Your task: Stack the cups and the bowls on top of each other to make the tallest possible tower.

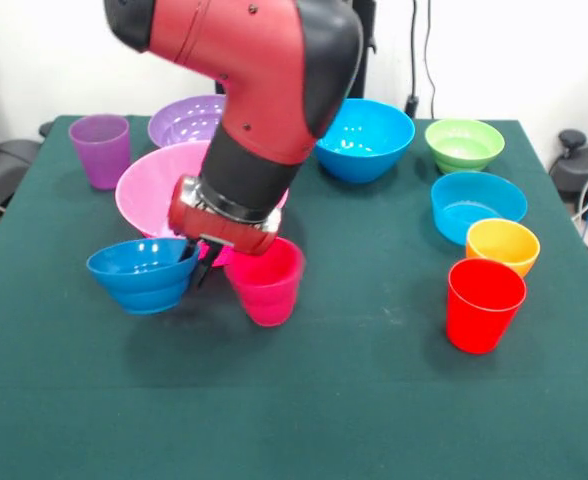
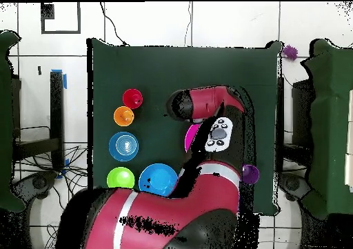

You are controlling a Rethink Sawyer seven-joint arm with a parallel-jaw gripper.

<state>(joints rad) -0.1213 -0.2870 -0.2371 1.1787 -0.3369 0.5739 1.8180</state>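
Note:
My gripper [image 1: 196, 262] hangs low between the small dark blue bowl [image 1: 139, 275] and the magenta-pink cup [image 1: 266, 282], right at the bowl's right rim. Both are in front of the huge pink bowl [image 1: 159, 185], which the arm partly hides. The large purple bowl [image 1: 182, 120] stands behind it, separate. The purple cup [image 1: 101, 148] stands at the far left. The large blue bowl [image 1: 366, 138], green bowl [image 1: 464, 143], cyan bowl [image 1: 477, 205], orange cup [image 1: 502, 245] and red cup [image 1: 485, 303] stand apart on the right. In the overhead view the arm [image 2: 219, 132] covers the gripper.
The green table [image 1: 374, 400] carries everything but the small dark blue bowl, which my gripper holds. In the overhead view the red cup [image 2: 132, 98], orange cup [image 2: 124, 115], cyan bowl [image 2: 124, 146], green bowl [image 2: 120, 178] and large blue bowl [image 2: 158, 179] line the left side. Cables hang behind the table.

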